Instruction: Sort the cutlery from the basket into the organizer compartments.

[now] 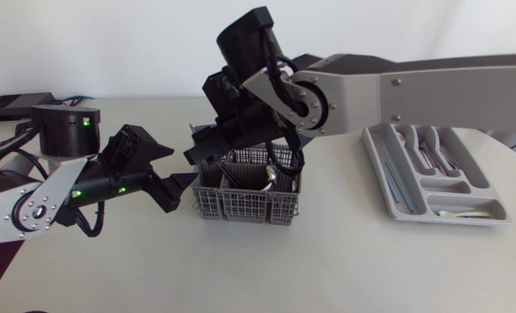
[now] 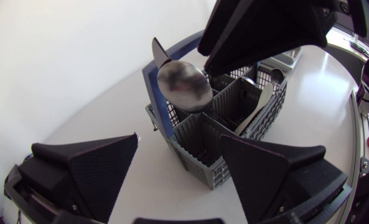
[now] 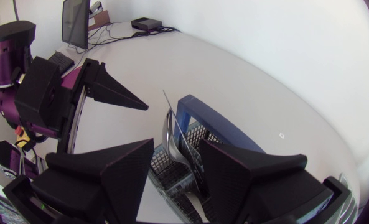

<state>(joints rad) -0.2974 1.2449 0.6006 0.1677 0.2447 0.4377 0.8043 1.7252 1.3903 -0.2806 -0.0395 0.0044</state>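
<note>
The grey mesh cutlery basket [image 1: 244, 204] stands at the table's middle. Its blue handle [image 2: 148, 81] is raised. A spoon [image 2: 183, 86] stands in it bowl up, with a knife blade [image 2: 159, 53] behind it. My right gripper [image 1: 201, 149] hangs over the basket's back left corner. It is open, its fingers [image 2: 259, 31] on either side of the spoon [image 3: 172, 146] and knife. A small gap shows beside one finger. My left gripper [image 1: 172, 165] is open just left of the basket [image 2: 203, 149], holding nothing. More cutlery [image 1: 271, 178] leans in the other cells.
The grey organizer tray [image 1: 397, 196] lies at the right with several pieces in its compartments. My right arm [image 1: 414, 87] spans the table above it. A dark box [image 1: 14, 106] sits at the far left corner.
</note>
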